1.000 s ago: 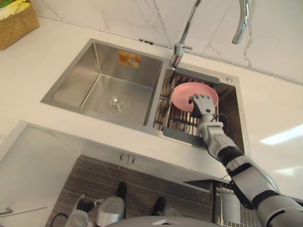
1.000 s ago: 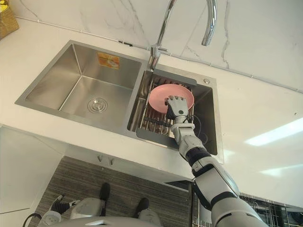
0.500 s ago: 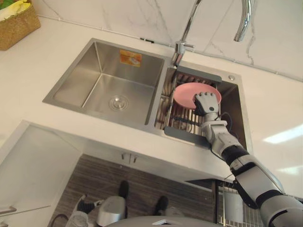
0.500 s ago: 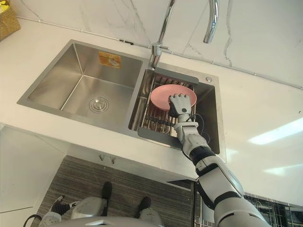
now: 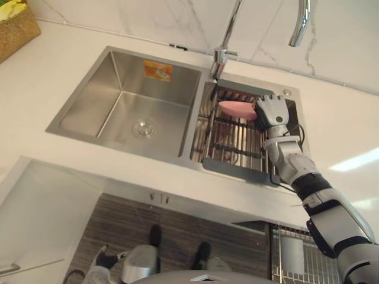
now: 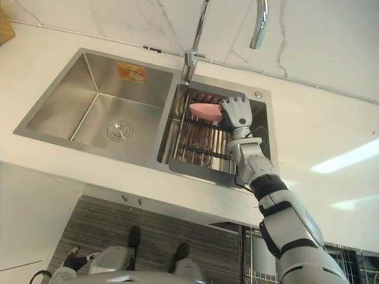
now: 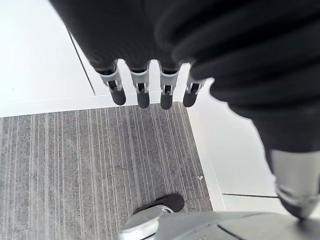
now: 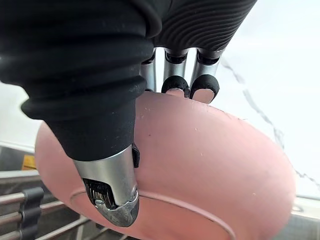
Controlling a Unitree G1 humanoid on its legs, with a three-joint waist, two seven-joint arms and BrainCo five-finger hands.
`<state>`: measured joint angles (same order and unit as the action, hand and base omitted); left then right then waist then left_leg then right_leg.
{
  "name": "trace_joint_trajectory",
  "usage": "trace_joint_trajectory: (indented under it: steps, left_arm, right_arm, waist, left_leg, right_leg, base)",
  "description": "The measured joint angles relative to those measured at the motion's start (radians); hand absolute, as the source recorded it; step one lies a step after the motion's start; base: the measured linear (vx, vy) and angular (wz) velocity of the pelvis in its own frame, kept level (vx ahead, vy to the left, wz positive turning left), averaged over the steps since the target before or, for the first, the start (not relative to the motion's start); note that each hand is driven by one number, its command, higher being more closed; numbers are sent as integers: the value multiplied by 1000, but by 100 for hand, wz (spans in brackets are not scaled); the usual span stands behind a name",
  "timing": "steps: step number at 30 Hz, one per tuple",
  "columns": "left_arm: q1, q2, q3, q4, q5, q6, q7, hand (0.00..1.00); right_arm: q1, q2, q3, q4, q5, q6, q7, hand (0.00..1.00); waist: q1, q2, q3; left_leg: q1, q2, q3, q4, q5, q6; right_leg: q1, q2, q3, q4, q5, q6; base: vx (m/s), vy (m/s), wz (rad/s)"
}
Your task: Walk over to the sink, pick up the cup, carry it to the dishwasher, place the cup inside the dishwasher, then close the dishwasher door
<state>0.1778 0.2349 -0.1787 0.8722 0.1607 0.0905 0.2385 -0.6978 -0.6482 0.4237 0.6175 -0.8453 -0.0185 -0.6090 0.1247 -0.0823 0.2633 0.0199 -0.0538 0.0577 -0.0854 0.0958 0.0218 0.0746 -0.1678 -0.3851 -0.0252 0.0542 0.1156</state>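
Fingers [image 8: 204,86], right hand [image 5: 271,111]: hooked over the rim of the pink bowl [image 5: 235,109], dark tips inside. The thumb [image 8: 112,200] presses on the outer wall. A firm-looking pinch across the wall.
Task's thing: the task says cup, but the frames show a shallow pink bowl. It is in the right hand's pinch, hanging edge-on from the fingers.
Below the fingers: drying rack [image 5: 232,142] in the right basin of the sink [image 5: 89,103]. The bowl appears clear of its bars, though the wrist view shows them close underneath.
Beyond the fingers: faucet [image 5: 228,35] rising from the back edge, just to the left-arm side of the bowl.
Change over the last second: the bowl lay on the rack with its open face up and the hand set on its near rim. It is now raised, tipped on edge and carried toward the back of the basin. The view itself has shifted a little, but the bowl's new attitude is real.
Meaning for the task: I judge the pick-up done. Carrying, placing and closing the door are not yet done.
Next move needs: lift clear of the basin wall and faucet, then swing back toward a wire basket [image 5: 290,260] low on the right-arm side, probably the dishwasher's.
Risk: the grip holds one wall only, so the bowl could pivot or slip during walking.
Left hand [image 7: 143,90]: fingers straight and empty, hanging over the striped floor [image 7: 75,165].
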Motion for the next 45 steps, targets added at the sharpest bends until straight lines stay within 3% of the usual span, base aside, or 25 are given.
trace_joint_trajectory:
  steps: [8, 14, 29, 35, 41, 45]
  left_arm:
    - [3, 1, 0, 1, 0, 21, -5, 0]
    - [5, 18, 0, 4, 0, 30, -8, 0]
    - [12, 19, -1, 13, -18, 33, -12, 0]
    - [25, 27, 2, 15, -15, 32, -40, 0]
    - [46, 48, -6, 46, 3, 24, -84, 0]
    - [47, 61, -26, 64, 23, 25, -99, 0]
  right_arm:
    - [30, -63, -1, -145, -16, -46, 83, 100]
    - [75, -80, -1, -170, -7, -70, 129, 100]
    - [115, -79, -6, -178, -26, -72, 120, 100]
    - [256, -155, -110, -365, -26, -80, 132, 100]
    - [426, -275, -292, -492, -25, -99, 134, 100]
    - [509, -291, -360, -543, -27, -115, 132, 100]
  waist:
    - [-19, -7, -4]
    - [-17, -39, -27]
    - [-25, -43, -45]
    - [-61, -43, -56]
    - [-118, -43, -99]
    - [-155, -43, -119]
  left_leg:
    - [16, 5, 26, 0, -2, 6]
    - [20, 12, 38, 1, -2, 5]
    - [18, 11, 53, 0, -5, -2]
    - [36, 14, 111, 6, -16, 3]
    - [54, 17, 191, 6, -37, 5]
    - [68, 19, 253, 0, -58, -4]
  right_leg:
    - [1, 2, 27, 0, 7, -1]
    - [1, 10, 40, -7, 11, -5]
    - [-1, 8, 49, -19, 17, -11]
    - [-10, 12, 109, -26, 36, -4]
    - [-41, 16, 186, -22, 46, -3]
    - [-67, 19, 249, -16, 36, -2]
  base:
    - [5, 1, -11]
    - [1, -7, -6]
    - [-15, 5, -2]
    - [31, 2, -28]
    - [17, 12, -43]
    - [-26, 17, -48]
